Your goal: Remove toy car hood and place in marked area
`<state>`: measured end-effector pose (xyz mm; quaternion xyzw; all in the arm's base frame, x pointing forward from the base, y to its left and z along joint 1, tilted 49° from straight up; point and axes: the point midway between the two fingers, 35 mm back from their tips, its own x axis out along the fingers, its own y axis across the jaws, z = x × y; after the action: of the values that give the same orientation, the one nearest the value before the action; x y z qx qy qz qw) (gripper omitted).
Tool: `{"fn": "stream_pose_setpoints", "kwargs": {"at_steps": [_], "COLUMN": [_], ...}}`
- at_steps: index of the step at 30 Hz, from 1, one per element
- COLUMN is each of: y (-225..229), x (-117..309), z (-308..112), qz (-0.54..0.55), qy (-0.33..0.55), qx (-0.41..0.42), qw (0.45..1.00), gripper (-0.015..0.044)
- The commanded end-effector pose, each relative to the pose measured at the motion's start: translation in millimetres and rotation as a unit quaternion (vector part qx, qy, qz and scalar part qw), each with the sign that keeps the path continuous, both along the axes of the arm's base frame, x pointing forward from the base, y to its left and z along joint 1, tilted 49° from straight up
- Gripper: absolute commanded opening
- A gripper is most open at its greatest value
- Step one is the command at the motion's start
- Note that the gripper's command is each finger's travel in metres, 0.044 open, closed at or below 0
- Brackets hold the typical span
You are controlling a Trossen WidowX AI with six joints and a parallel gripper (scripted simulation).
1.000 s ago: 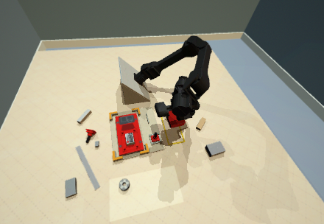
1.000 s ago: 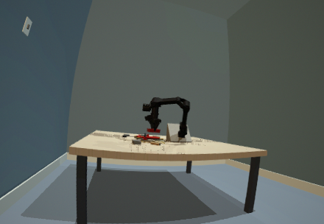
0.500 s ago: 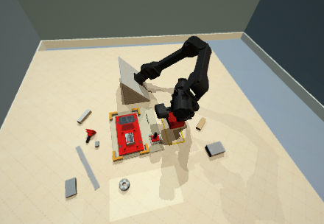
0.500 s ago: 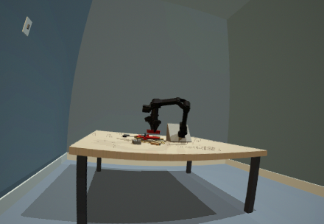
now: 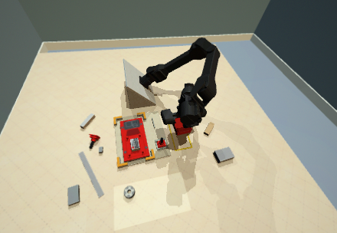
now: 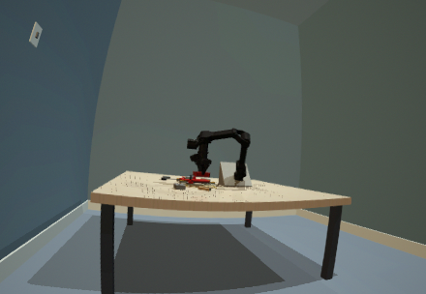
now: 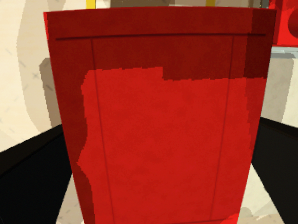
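The toy car (image 5: 142, 143) lies between orange corner brackets, with a silver engine block (image 5: 135, 144) showing in its open bay. The hood (image 5: 183, 128) (image 6: 201, 174) (image 7: 165, 140) is a red panel off the car. My gripper (image 5: 185, 123) (image 6: 202, 171) (image 7: 160, 128) points down and is shut on the hood, one black finger at each side in the wrist view. The hood hangs a little above the table, over the back part of the marked area (image 5: 183, 149), a yellow outline right of the car. The hood and arm hide the outline's back edge.
A red and black part (image 5: 161, 143) stands on a pale strip between car and marked area. A tan block (image 5: 209, 129) and a grey box (image 5: 224, 155) lie to the right. A grey wedge (image 5: 137, 87) stands behind the car. A silver ring (image 5: 129, 191) lies in front.
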<state>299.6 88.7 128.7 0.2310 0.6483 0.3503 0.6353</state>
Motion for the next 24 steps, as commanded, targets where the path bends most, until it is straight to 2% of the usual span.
{"fn": "stream_pose_setpoints", "kwargs": {"at_steps": [1, 24], "y": [2.0, 12.5], "x": [-1.3, -2.7], "z": [-2.6, -11.5], "qz": [-0.003, -0.003], "qy": [0.003, 0.003], "qx": [0.002, 0.002], "qw": [1.000, 1.000], "gripper": [0.0000, 0.0000]}}
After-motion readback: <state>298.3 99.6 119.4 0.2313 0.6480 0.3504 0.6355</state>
